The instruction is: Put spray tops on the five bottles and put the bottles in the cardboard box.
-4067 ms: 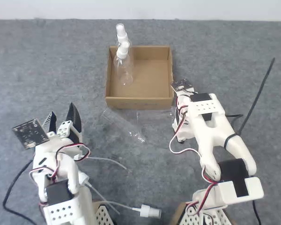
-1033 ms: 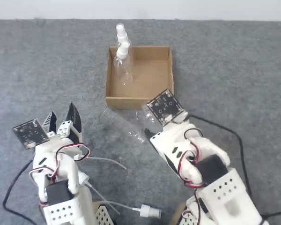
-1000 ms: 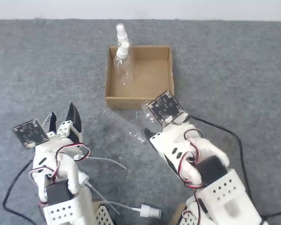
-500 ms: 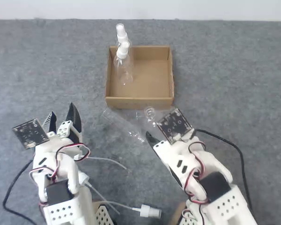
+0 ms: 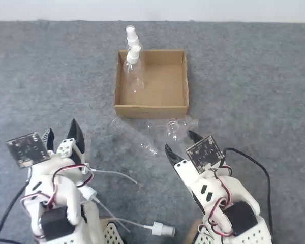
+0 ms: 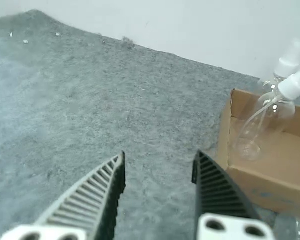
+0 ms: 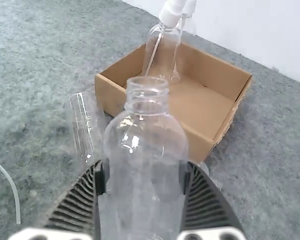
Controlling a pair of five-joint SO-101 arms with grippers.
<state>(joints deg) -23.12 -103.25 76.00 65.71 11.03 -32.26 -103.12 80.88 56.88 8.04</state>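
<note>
Wrist cam: capless bottle (image 7: 144, 145) upright in right pincer (image 7: 142, 175).

The counter (image 5: 254, 66) was covered from left to right with a grey, short-pile, felt-like material. A plain white wall (image 5: 203, 9) ran along its far edge, meeting the covering in a straight line. Lighting was even and diffuse, and shadows were soft.

No text, label, number or sign could be read in any of the views.
</note>
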